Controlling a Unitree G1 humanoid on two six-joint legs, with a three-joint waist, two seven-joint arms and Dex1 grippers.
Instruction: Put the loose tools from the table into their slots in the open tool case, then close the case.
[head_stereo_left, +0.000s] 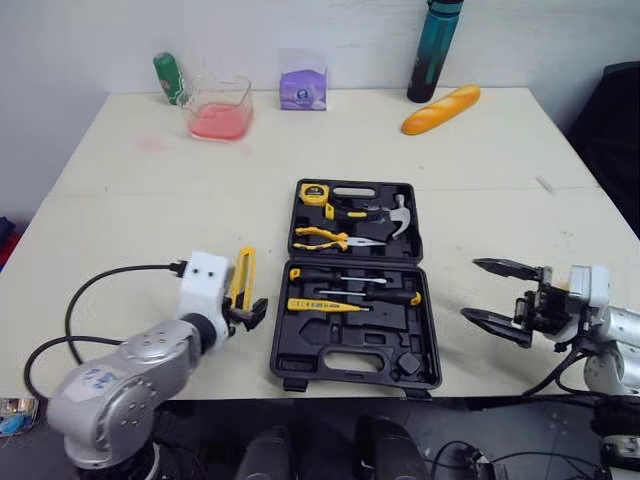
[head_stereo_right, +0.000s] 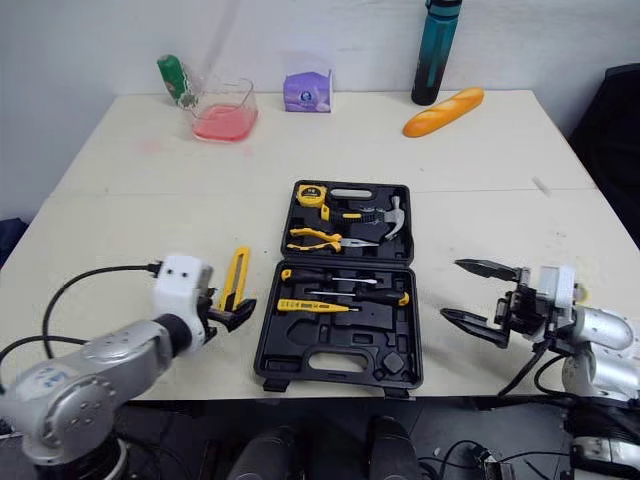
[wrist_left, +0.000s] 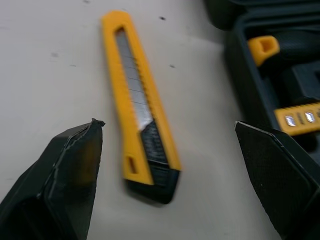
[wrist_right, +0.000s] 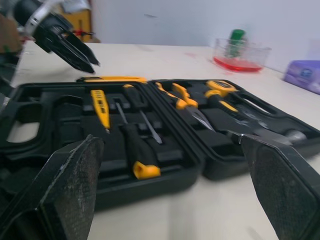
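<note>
Yellow utility knife (head_stereo_left: 241, 278) lies on counter (head_stereo_left: 130, 200), just left of open tool case (head_stereo_left: 355, 350). L gripper (head_stereo_left: 248, 313) spread wide at knife's near end. R gripper (head_stereo_left: 472, 289) spread too, right of case, empty.

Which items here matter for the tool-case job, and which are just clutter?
Job:
- yellow utility knife, loose, left of the case
- open tool case
- left gripper, open over the knife
- right gripper, open, right of the case

Clutter:
- green bottle
- clear container of pink liquid
- purple tissue pack
- teal bottle
- baguette
</note>
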